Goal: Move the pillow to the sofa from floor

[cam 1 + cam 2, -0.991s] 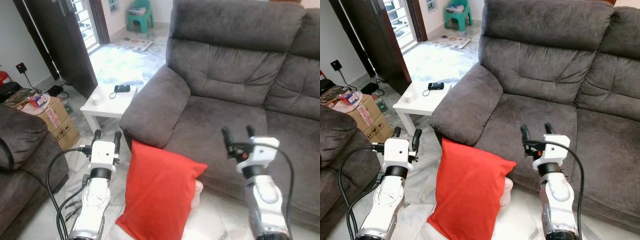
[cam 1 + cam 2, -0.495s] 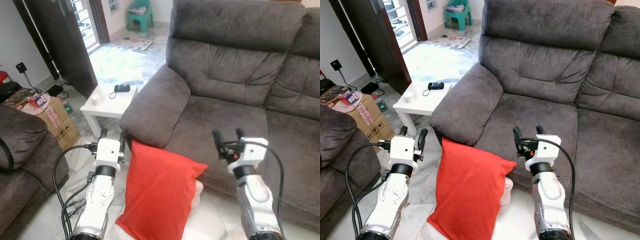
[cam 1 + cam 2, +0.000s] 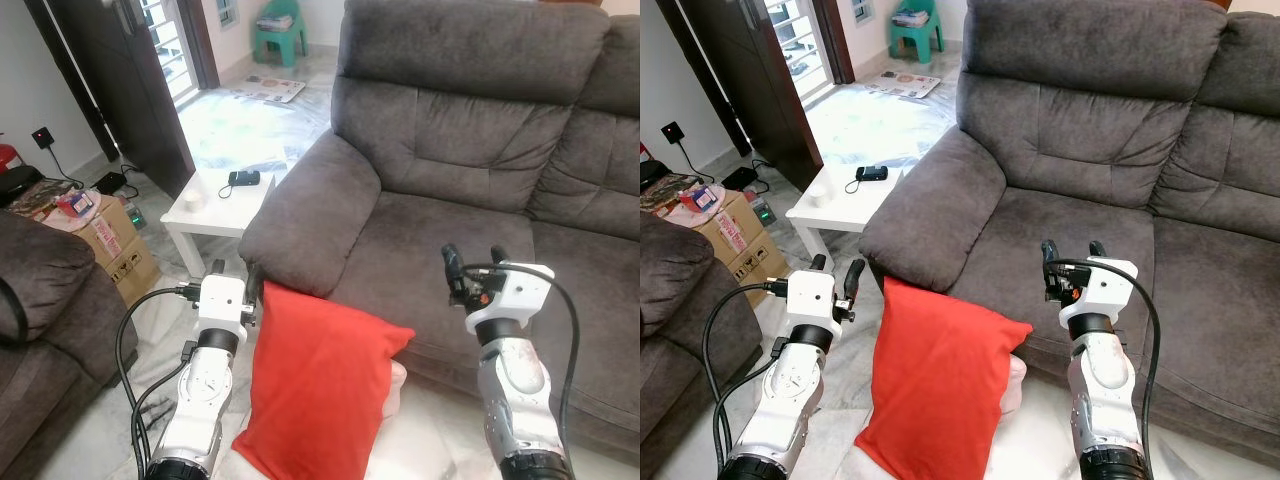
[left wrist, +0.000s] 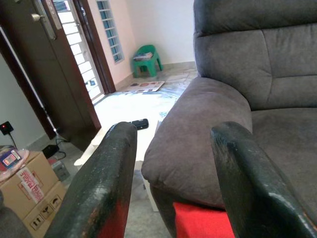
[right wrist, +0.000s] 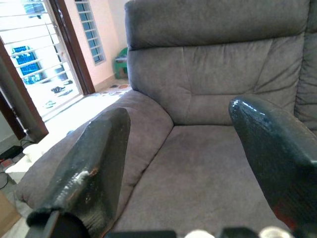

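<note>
A red pillow point(image 3: 315, 390) stands on the floor, leaning against the front of the grey sofa point(image 3: 440, 235) below its left armrest point(image 3: 305, 215). My left gripper point(image 3: 234, 270) is open, close beside the pillow's upper left corner, and that red corner point(image 4: 203, 223) lies between its fingers point(image 4: 106, 178) in the left wrist view. My right gripper point(image 3: 473, 253) is open and empty, held over the front of the sofa seat point(image 5: 198, 163), to the right of the pillow and apart from it.
A white side table point(image 3: 215, 205) with a black device point(image 3: 244, 178) and a small cup point(image 3: 191, 197) stands left of the armrest. A cardboard box point(image 3: 115, 240) and a second dark sofa point(image 3: 40, 290) are at the left. Something white point(image 3: 397, 385) lies behind the pillow's right edge.
My left gripper has moved right, up to the pillow's upper left corner. My right gripper drifted left, then back right and slightly up. The pillow has not moved.
</note>
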Motion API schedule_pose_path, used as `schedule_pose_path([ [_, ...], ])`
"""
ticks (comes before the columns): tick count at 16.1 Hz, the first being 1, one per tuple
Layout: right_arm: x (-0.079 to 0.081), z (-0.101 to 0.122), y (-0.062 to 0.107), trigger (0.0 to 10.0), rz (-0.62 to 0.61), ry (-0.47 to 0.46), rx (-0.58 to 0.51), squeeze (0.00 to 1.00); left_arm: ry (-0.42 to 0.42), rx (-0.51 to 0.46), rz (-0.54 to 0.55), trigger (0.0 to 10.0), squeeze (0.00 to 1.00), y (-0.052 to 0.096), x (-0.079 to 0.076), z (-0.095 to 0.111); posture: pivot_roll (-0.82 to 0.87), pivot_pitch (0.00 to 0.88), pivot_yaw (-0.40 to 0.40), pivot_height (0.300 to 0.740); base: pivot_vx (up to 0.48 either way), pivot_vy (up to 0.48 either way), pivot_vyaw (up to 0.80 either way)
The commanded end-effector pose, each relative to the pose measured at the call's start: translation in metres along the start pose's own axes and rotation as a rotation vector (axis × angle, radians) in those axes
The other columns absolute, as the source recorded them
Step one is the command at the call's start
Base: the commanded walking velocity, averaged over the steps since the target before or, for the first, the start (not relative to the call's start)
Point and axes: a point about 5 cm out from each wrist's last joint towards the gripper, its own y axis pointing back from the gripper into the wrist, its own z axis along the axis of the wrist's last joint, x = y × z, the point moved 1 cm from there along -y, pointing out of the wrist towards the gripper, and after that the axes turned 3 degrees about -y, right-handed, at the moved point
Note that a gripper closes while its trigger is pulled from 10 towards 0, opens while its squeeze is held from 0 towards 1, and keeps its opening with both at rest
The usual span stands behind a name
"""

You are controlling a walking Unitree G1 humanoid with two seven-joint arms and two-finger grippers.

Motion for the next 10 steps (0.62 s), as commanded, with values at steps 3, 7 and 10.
schedule_pose_path([
  [3, 0.0065, 0.0093, -0.0045, 10.0, 0.023, -0.009, -0.031, 0.0, -0.005, -0.032, 0.013, 10.0, 0.0, -0.0039, 0.0043, 0.0097, -0.11, 0.0, 0.032, 0.74, 0.0, 0.0, 0.0],
  [7, 0.0107, 0.0079, -0.0047, 10.0, 0.027, 0.002, -0.018, 0.0, -0.008, -0.027, 0.029, 10.0, 0.0, -0.0037, 0.0087, 0.0089, -0.1, 0.021, 0.033, 0.74, 0.0, 0.0, 0.0],
  [10, 0.0087, 0.0093, -0.0037, 10.0, 0.016, -0.005, -0.019, 0.0, 0.007, -0.024, 0.017, 10.0, 0.0, -0.0034, 0.0065, 0.0099, -0.11, 0.037, 0.04, 0.74, 0.0, 0.0, 0.0],
])
